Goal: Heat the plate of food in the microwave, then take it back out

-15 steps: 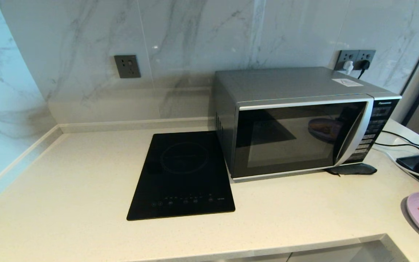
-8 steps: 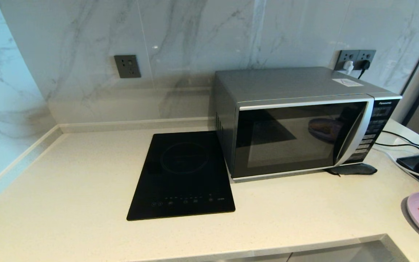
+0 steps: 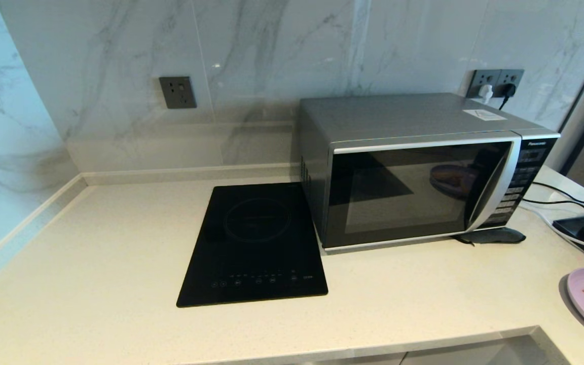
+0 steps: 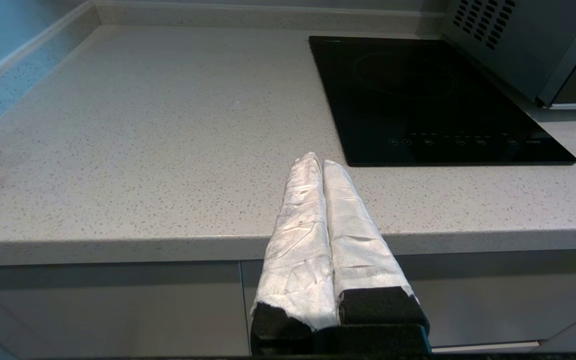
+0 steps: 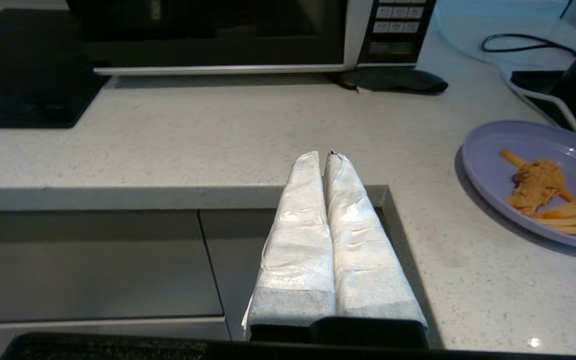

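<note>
Two grippers idle, fingers closed, empty: left gripper, right gripper; lilac plate of food (orange fries, crumbly lump) on counter.

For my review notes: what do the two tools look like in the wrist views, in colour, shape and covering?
The left tool and right tool look alike: two long fingers tapering to rounded tips, each wrapped in crinkled white cloth-like tape. The wrapping ends at a black base; on the left fingers black blocks show beneath it. No cables or markings show. Neither arm appears in the head view.
</note>
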